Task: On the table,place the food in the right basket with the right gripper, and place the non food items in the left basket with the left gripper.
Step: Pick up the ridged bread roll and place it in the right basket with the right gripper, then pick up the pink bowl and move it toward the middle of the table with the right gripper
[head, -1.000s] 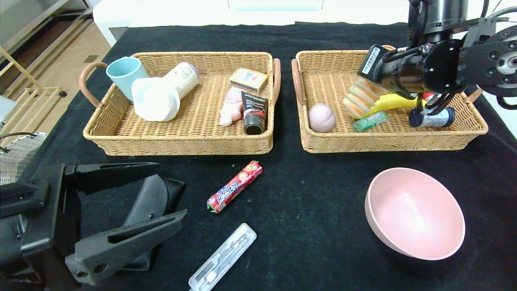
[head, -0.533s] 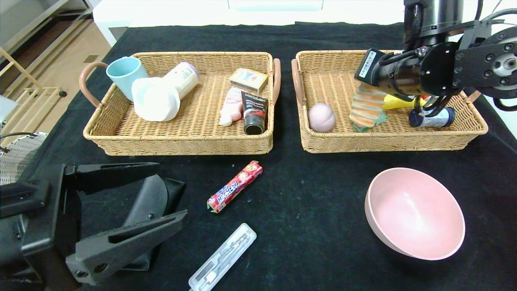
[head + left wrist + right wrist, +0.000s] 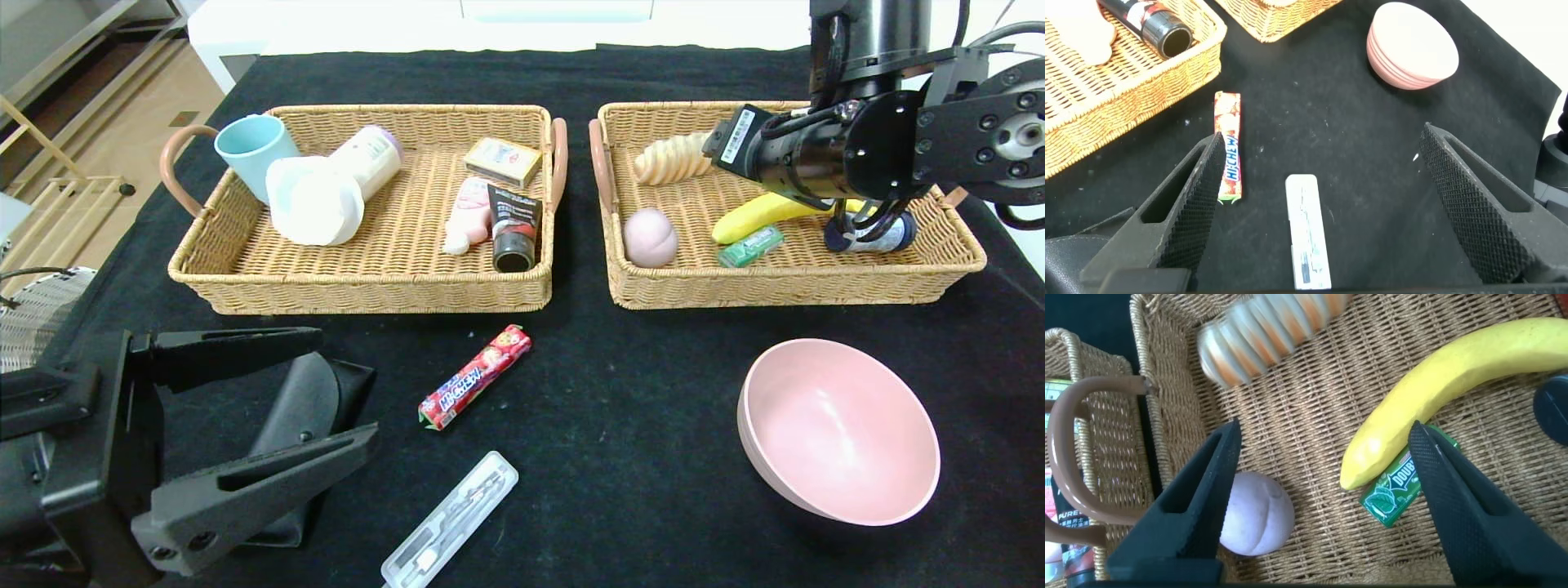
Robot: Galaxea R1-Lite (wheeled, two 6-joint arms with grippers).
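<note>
My right gripper [image 3: 1324,433] is open and empty above the right basket [image 3: 784,290]. The striped bread loaf [image 3: 673,159] lies free at the basket's back left, also in the right wrist view [image 3: 1261,339]. The pale pink peach [image 3: 650,237] sits at the basket's front left. On the black table [image 3: 637,384] lie the red candy stick pack [image 3: 475,377], the clear cutlery box [image 3: 451,520] and the pink bowl [image 3: 841,429]. My left gripper [image 3: 347,388] is open well above the table at the front left, over the black glasses case [image 3: 298,408]. The left basket [image 3: 359,294] stands behind.
The right basket also holds a yellow banana [image 3: 767,214], a green gum pack [image 3: 749,245] and a small can [image 3: 869,234]. The left basket holds a light blue cup [image 3: 249,147], white containers, tubes and a small box.
The right gripper held the bread loaf upright in the right basket; now the loaf lies loose at the basket's back left and the gripper is open. The left arm has not moved.
</note>
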